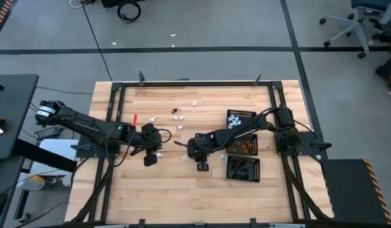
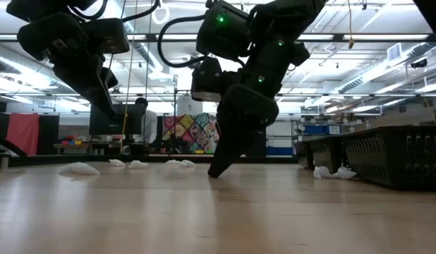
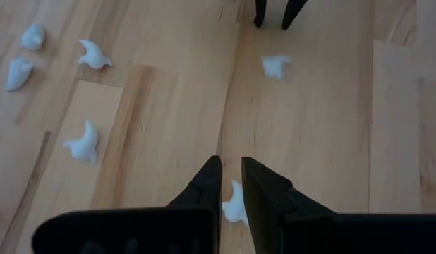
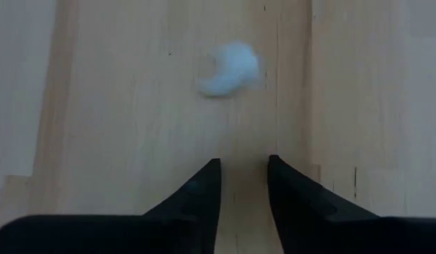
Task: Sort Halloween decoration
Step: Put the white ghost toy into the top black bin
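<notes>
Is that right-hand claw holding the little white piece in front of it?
No: in the right wrist view the white trinket lies on the wood beyond the right gripper, apart from its fingertips.

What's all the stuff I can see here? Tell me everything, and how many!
table: one, light wood, black frame.
mesh trays: three, black, in a row on the table's right side; one holds white pieces, one orange, one dark.
white trinkets: at least five loose, white, scattered mid-table.
dark trinkets: a couple, dark, among the white ones.
person: one, in the room behind the table.
left gripper: one, black, left of centre, nearly closed, holding nothing.
right gripper: one, black, tips down at the wood mid-table, fingers apart, nothing between.
</notes>
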Controlling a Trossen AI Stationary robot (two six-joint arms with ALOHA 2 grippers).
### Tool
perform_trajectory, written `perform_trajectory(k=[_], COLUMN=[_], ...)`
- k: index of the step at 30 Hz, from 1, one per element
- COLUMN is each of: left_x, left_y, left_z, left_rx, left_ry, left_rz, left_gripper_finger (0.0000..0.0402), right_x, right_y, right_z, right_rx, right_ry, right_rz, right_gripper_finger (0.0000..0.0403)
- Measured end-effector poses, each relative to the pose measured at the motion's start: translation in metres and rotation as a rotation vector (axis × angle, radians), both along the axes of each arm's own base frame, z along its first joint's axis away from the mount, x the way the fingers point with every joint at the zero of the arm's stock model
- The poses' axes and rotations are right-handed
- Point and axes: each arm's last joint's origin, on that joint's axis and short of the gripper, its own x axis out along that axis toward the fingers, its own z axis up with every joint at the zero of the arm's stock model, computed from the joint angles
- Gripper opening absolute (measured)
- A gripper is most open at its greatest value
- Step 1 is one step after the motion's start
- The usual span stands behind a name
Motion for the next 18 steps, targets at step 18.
perform_trajectory(k=[18], left_x=[-0.007], left_y=[-0.034], left_z=[-0.062], left_rx=[-0.203], left_ry=[-0.321], left_rz=[0.052], left_gripper_finger=[0.0094], right_x=[0.002], right_y=[-0.009], right_z=[0.006], right_rx=[0.129], right_ry=[-0.014], right_rz=[-0.061], right_gripper_finger=[0.0145])
